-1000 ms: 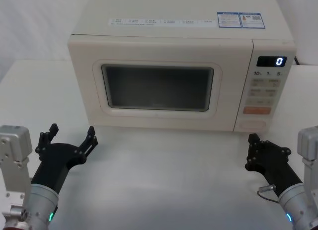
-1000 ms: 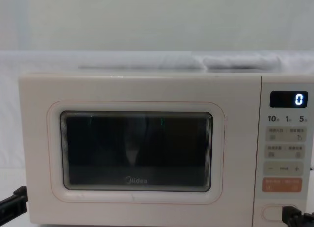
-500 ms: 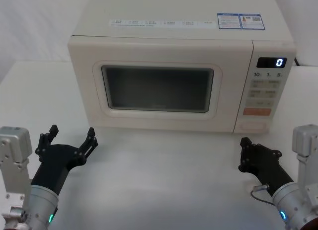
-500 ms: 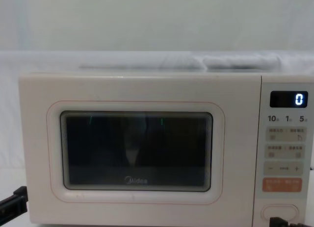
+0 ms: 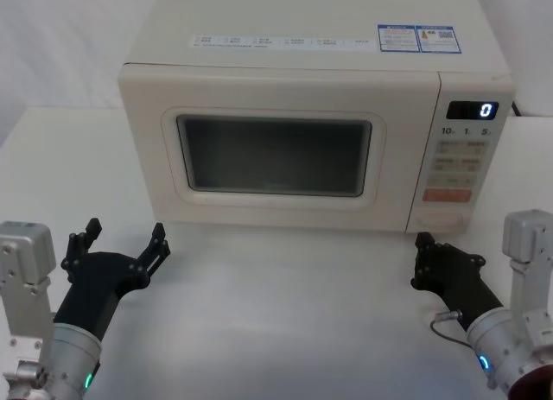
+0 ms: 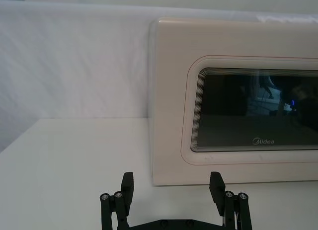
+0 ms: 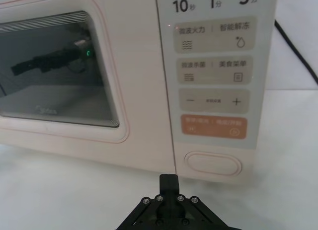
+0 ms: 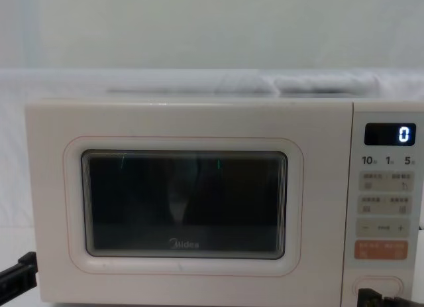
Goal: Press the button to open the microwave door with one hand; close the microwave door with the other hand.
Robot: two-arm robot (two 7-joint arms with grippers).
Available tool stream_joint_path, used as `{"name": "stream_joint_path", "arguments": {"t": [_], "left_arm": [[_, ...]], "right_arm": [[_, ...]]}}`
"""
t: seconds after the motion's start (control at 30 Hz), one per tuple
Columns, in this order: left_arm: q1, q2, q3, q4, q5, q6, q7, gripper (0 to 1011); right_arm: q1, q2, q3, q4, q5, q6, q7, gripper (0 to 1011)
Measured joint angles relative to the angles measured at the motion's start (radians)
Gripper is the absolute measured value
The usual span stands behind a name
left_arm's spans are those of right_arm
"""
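**Right gripper closed and low before the button; door shut**

The right gripper has its black fingers pressed together into a single narrow tip, holding nothing. In the head view it sits on the table at about five o'clock from the microwave, just in front of the lower right corner of the oven and apart from its face. The right wrist view has that tip just below the button and a little toward the door side of it, not touching.

The left gripper has its fingers spread wide, empty, resting low over the white table at about seven o'clock from the microwave, near its front left corner and clear of it.

The button is a wide cream oval at the foot of the keypad panel, its long axis running left to right, its face turned toward the robot. Directly above it lies the orange key.

The microwave door is closed, flush with the cabinet, facing the robot; its long axis is horizontal, and its dark window carries the Midea logo along the lower edge. The display at the panel's top reads 0.
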Motion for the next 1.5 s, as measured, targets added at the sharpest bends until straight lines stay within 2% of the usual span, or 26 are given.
{"name": "stream_joint_path", "arguments": {"t": [0.67,1.5], "left_arm": [[0.000,0.000,0.000,0.000,0.000,0.000,0.000,1001],[0.000,0.000,0.000,0.000,0.000,0.000,0.000,1001]], "right_arm": [[0.078,-0.001,0.031,0.088,-0.040,-0.006,-0.036,0],[0.111,-0.028,0.050,0.151,-0.059,-0.028,-0.046,0]]}}
